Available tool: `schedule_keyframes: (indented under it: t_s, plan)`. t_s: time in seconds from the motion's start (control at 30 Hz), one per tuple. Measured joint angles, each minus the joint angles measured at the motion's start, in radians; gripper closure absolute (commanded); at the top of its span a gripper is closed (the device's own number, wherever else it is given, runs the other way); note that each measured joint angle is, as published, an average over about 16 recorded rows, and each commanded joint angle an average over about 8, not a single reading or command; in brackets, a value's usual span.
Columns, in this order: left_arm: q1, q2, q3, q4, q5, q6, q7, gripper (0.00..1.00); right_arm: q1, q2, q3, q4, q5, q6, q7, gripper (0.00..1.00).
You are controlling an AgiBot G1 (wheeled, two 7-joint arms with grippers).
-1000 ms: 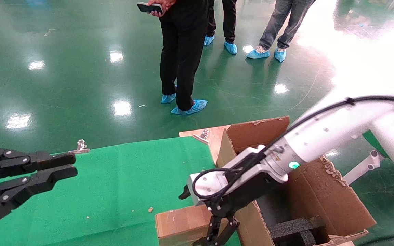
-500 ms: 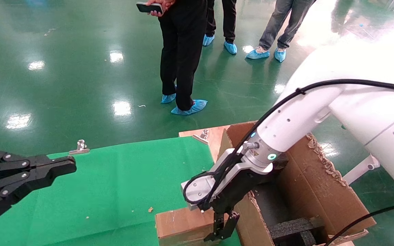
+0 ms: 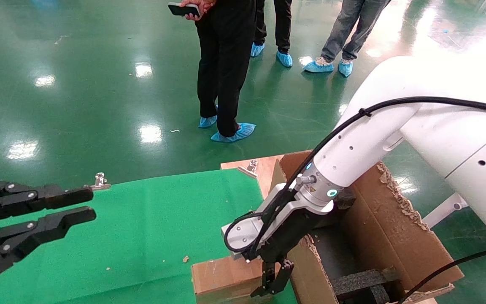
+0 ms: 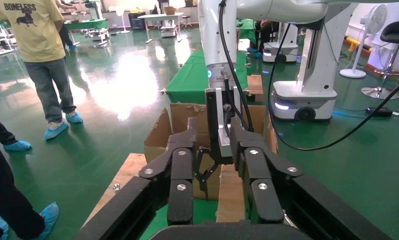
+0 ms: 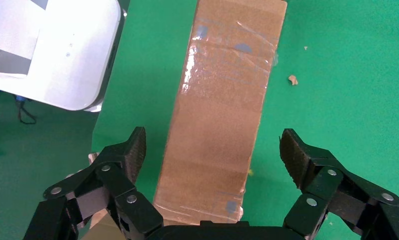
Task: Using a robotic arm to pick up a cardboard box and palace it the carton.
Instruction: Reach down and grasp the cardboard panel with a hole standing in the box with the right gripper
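Astride the cardboard box, right gripper spread wide, empty; already low, ready to close on its long sides.

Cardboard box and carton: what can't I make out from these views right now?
- Cardboard box: near end cut by the head view's lower edge; right gripper covers its side.
- Carton: floor hidden by black foam and the arm.
- Finger-to-box contact: unclear; the wrist view shows the fingers apart.
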Motion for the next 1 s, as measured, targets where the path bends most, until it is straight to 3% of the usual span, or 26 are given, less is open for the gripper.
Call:
schedule_keyframes:
  t_s: [1.0]
  plan:
    - [0.000,0.000,0.000,0.000,0.000,0.000,0.000,0.00,-0.006,0.009,0.013,0.009,0.003,-0.001,0.005,1.00]
